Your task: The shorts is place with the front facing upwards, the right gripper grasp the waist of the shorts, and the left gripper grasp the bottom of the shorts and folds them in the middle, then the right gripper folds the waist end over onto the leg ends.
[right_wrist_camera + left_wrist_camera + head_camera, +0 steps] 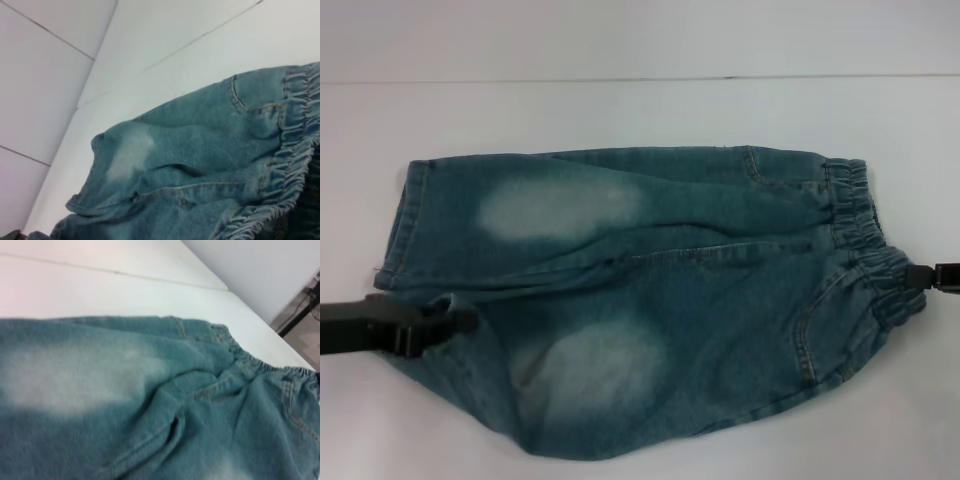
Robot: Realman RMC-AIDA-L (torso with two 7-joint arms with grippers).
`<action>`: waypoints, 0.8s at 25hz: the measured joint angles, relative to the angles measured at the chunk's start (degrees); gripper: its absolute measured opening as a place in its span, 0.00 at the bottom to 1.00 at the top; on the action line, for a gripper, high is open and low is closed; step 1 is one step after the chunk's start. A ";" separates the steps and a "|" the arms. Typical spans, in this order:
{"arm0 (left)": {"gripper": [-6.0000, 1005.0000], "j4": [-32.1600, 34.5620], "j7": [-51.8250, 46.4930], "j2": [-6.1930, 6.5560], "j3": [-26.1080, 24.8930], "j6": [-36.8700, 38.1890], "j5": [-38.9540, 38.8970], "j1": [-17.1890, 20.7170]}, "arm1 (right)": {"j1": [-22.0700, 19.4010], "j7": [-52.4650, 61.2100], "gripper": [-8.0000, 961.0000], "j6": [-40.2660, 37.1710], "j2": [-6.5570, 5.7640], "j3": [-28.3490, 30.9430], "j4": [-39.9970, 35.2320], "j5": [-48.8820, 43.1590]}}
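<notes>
The blue-green denim shorts (650, 300) lie front up on the white table, with pale patches on both thighs. The ruffled waist (865, 240) is at the right and the leg ends (405, 225) are at the left. My left gripper (445, 322) comes in from the left edge and is shut on the near leg's hem, which bunches around its fingers. My right gripper (923, 277) reaches in from the right edge and pinches the near part of the waistband. The left wrist view shows the shorts (150, 405) up close with the waist (260, 365) beyond. The right wrist view shows the waist (295, 150) close by.
The white table (640, 110) stretches beyond the shorts to a seam line at the back. Bare table surface also shows in front of the shorts near both lower corners. A dark stand (305, 310) on the floor shows past the table's edge.
</notes>
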 joint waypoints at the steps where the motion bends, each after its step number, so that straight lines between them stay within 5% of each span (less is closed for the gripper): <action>1: 0.02 0.00 0.00 0.02 0.03 -0.20 -0.36 -0.03 | -0.06 0.00 0.04 0.00 0.09 0.02 0.02 0.44; 20: 0.02 -0.97 1.06 0.56 -0.15 -11.60 -12.70 -0.30 | -1.70 1.70 0.04 5.65 1.14 0.17 4.49 16.92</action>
